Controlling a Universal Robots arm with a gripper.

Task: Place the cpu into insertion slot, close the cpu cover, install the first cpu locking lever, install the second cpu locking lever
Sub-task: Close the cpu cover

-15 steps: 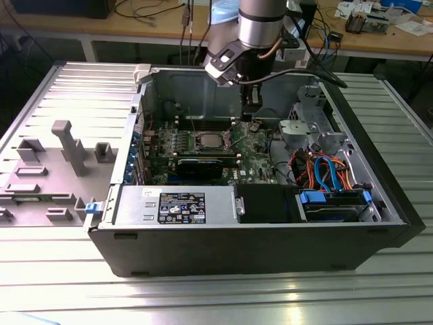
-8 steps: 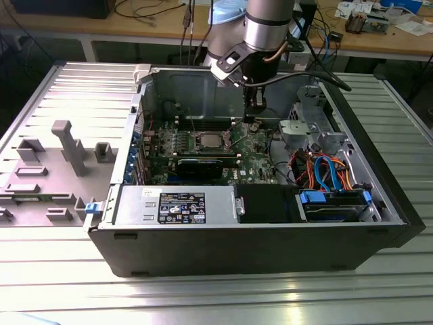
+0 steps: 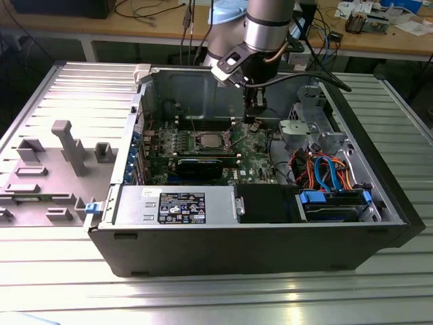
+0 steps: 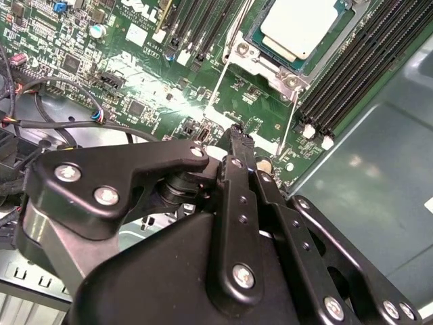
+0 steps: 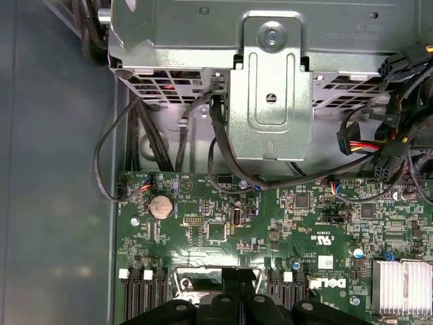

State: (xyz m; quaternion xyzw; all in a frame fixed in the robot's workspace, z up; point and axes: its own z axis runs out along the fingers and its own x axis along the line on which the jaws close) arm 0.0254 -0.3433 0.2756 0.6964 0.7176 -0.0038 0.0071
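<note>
A: Since the computer case (image 3: pixel 270 247) lies open on the metal table (image 3: pixel 203 298), what sits inside it?

B: A green motherboard (image 3: pixel 256 166) covers the floor of the case. The cpu (image 3: pixel 208 141) rests in its socket on that board, with its light metal top facing up. The second wrist view shows it too (image 4: pixel 298 27).

A: And around the cpu?

B: The cpu cover (image 4: pixel 267 55), a silvery frame, borders it. I cannot tell whether it is pressed flat. Two thin metal levers (image 4: pixel 226 68) stick out from the socket's end. Black memory slots (image 4: pixel 352 74) lie just beside the cpu. A power supply (image 3: pixel 176 205) fills the case's corner nearer the camera than the cpu. A metal drive cage (image 3: pixel 308 128) with orange and blue cables (image 3: pixel 328 172) stands well off to the exterior view's right of the cpu.

A: The gripper?

B: The gripper (image 3: pixel 252 120) hangs over the board, near the cpu on the exterior view's right. Its black fingers (image 4: pixel 233 162) are pressed together with nothing between them. The tips are close above the board, apart from the cpu.
</note>
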